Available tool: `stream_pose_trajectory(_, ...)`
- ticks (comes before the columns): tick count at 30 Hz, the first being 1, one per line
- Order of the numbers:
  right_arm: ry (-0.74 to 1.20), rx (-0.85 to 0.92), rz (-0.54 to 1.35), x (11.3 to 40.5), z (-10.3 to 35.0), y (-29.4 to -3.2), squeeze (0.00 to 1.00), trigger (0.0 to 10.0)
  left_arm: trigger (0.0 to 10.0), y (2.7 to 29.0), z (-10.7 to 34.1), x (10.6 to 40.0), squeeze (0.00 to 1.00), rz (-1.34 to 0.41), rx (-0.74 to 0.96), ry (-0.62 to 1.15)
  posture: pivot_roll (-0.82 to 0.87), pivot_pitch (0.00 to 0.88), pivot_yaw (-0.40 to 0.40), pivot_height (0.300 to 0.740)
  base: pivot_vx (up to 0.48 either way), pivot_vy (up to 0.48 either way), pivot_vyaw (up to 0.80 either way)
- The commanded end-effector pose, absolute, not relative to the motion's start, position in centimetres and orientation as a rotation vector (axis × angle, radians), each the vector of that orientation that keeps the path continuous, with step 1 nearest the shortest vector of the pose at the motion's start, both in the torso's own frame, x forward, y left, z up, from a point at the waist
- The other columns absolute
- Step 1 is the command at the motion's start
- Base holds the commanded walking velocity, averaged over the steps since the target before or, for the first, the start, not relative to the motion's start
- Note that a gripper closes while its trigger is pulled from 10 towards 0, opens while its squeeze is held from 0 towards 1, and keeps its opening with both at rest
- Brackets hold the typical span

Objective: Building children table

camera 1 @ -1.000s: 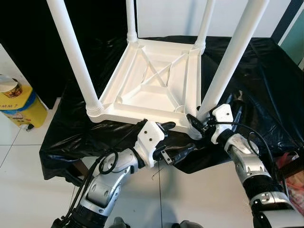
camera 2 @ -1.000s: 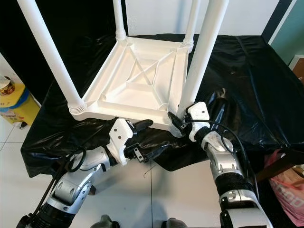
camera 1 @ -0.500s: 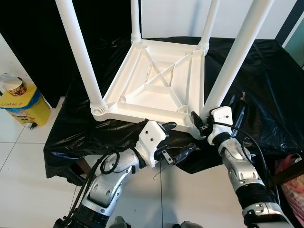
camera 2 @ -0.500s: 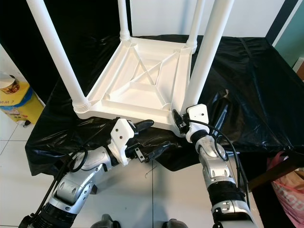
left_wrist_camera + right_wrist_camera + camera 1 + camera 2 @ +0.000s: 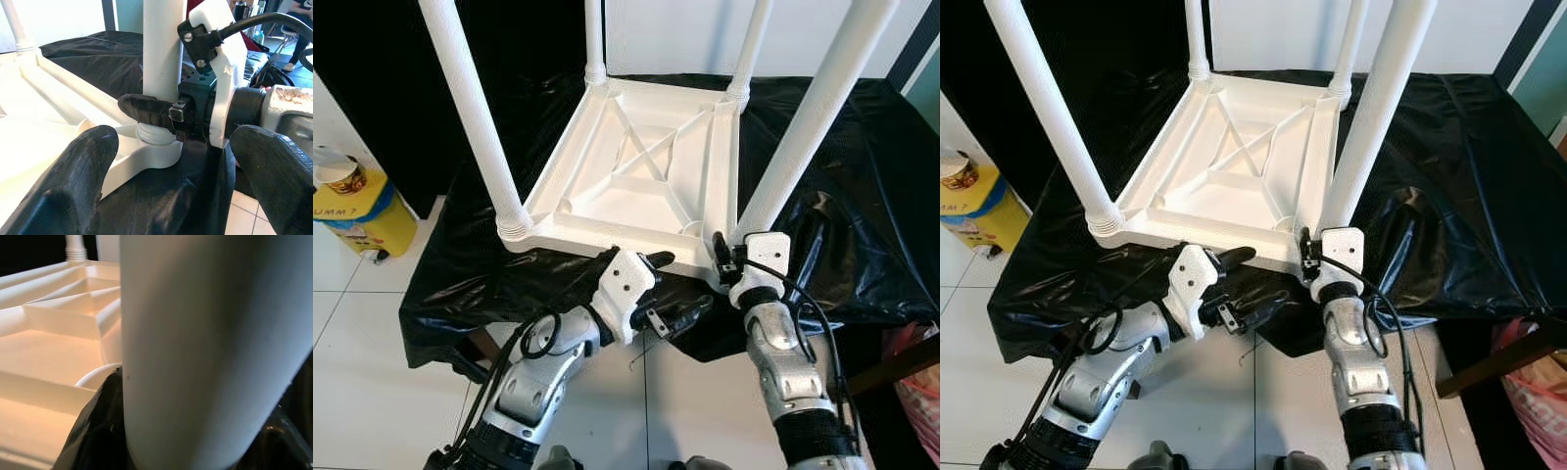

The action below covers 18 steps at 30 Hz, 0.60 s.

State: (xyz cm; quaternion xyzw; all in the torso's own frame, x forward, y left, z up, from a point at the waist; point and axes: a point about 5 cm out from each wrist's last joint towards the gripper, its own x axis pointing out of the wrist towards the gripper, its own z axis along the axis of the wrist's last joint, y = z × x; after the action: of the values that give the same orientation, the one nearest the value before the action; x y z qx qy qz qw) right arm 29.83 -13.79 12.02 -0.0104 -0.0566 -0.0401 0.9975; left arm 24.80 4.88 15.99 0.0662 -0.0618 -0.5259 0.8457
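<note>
The upturned white children's table [image 5: 646,166] lies on the black-draped bench [image 5: 862,176]. The right tool [image 5: 724,266] clasps the near-right leg [image 5: 803,127] at its base; the left tool [image 5: 671,289], fingers spread and empty, hovers just beside it.

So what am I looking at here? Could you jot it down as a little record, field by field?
Item being built: white plastic children's table, lying upside down
Legs: four white legs point up, one at each corner
Support: surface covered in a black sheet
Right claw: closed around the base of the near right leg
Left claw: open, at the table's near edge, holding nothing
Beside the setup: yellow container on the white tiled floor
</note>
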Motion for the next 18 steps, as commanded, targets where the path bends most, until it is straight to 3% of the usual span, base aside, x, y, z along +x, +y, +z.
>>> stream_pose_trajectory(1,0.013,-0.027,-0.127,29.1,9.6,-14.0,0.0,10.0,10.0,5.0,16.0,25.1,0.0,-1.049,0.143,-0.134,0.02,0.081,-0.036,0.74,0.0,0.0,0.0)
stream_pose_trajectory(18,-0.024,-0.006,-0.108,29.0,11.0,-13.3,0.0,10.0,10.0,5.2,16.1,25.3,0.0,-1.042,0.142,-0.138,0.02,0.091,-0.038,0.74,0.0,0.0,0.0)
